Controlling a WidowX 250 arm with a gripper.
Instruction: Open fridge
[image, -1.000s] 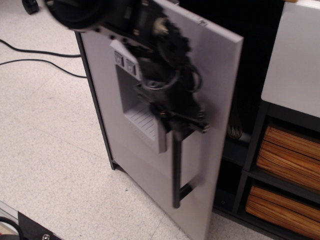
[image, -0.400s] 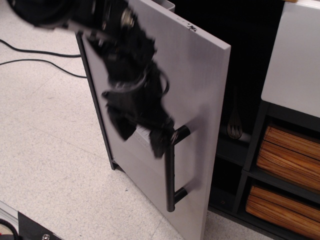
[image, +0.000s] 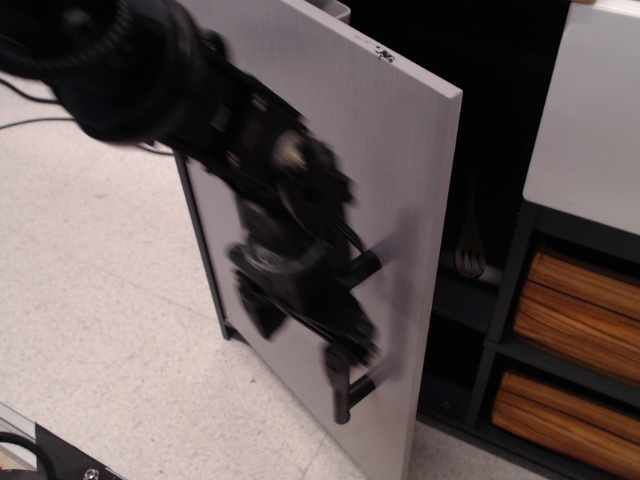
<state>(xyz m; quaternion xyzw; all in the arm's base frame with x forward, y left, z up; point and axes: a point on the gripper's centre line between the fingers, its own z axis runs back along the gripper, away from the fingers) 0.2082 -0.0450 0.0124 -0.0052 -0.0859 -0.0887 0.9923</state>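
The fridge door is a light-grey flat panel that stands swung out from the dark fridge interior. Its vertical black bar handle runs down the door's right side. My arm is blurred with motion and lies across the door, hiding the dispenser panel. My gripper is at the lower half of the handle, in front of the bar. The blur hides whether its jaws are open or closed, or touch the bar.
A white cabinet panel stands at the right, with wood-grain drawers in a dark frame below it. The speckled floor lies to the left of the door. A black base edge sits at the bottom left.
The door swung a little wider a second ago and has since held still. My arm has dropped, and the gripper has slid from the handle's top to its lower half.
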